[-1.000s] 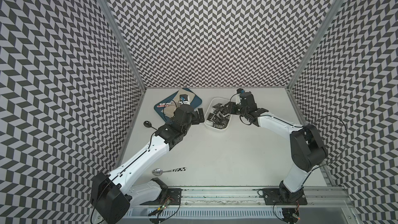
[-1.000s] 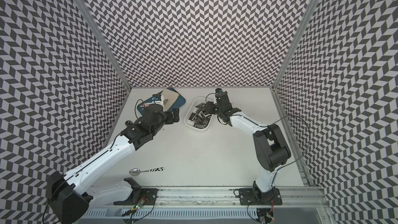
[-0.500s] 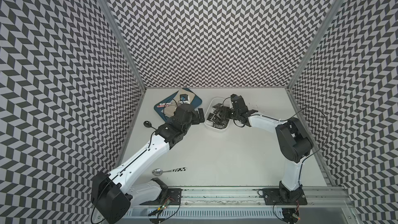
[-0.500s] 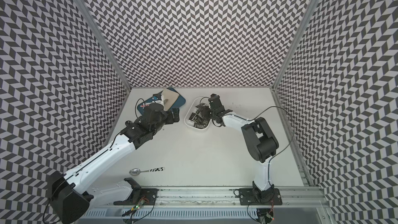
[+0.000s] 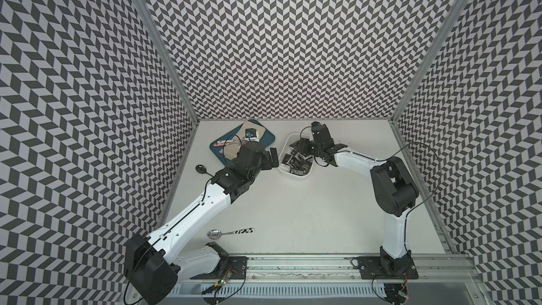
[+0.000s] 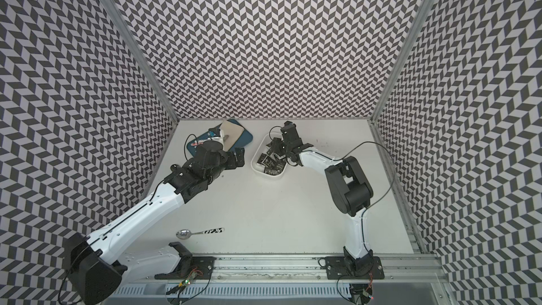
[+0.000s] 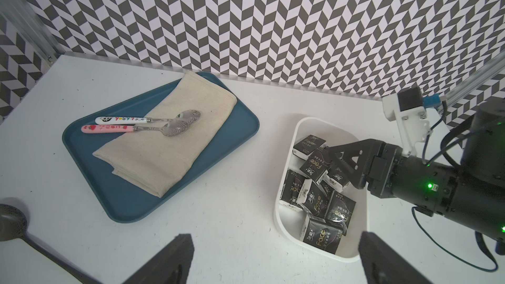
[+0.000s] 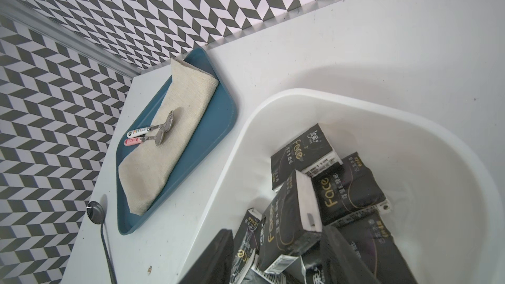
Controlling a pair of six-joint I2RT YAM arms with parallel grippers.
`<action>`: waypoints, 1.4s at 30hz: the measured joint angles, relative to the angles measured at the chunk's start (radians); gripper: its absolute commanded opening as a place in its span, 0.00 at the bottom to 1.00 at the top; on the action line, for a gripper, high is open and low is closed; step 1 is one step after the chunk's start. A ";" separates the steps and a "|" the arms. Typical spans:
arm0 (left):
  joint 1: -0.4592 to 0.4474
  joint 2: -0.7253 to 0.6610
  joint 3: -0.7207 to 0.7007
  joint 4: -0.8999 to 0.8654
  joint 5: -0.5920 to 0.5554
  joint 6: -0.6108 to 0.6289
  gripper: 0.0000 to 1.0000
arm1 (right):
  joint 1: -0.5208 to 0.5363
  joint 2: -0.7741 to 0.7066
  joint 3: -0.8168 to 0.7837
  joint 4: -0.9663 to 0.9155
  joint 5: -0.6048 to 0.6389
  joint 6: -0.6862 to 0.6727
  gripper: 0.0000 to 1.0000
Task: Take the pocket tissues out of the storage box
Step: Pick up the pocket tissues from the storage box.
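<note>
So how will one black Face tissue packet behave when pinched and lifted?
Probably soft: the tissue packet shows a crinkled wrapper, so it may squash. Its glossy film could slip. Packets lean on each other in the storage box, so neighbours may shift.

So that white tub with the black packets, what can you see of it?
The storage box is a shallow white tub, plastic-looking, with rounded corners, flat on the table beside the blue tray without touching it. Black pocket tissues lie jumbled inside, and the right end effector dips among them.
</note>
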 measured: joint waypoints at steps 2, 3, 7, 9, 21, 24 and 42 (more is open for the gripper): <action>0.000 -0.001 0.000 -0.001 0.000 0.000 0.99 | 0.000 0.014 0.002 0.000 0.000 0.001 0.56; 0.000 -0.001 0.000 -0.001 0.000 0.001 0.99 | 0.000 0.023 0.003 -0.001 0.000 0.002 0.56; 0.000 -0.003 0.000 -0.002 0.000 0.003 0.99 | 0.000 0.048 0.003 -0.002 0.000 0.007 0.56; 0.000 -0.003 0.001 -0.002 0.000 0.003 0.99 | 0.000 0.050 0.003 0.003 -0.002 0.008 0.54; 0.000 -0.018 0.001 -0.003 0.000 0.003 0.99 | 0.000 0.066 -0.001 0.031 -0.027 0.035 0.25; 0.000 -0.023 0.001 -0.005 0.000 0.002 0.99 | 0.000 0.066 -0.007 0.044 -0.036 0.042 0.21; 0.004 0.033 0.061 -0.004 -0.031 0.030 0.99 | -0.068 -0.425 -0.358 0.055 -0.182 -0.003 0.18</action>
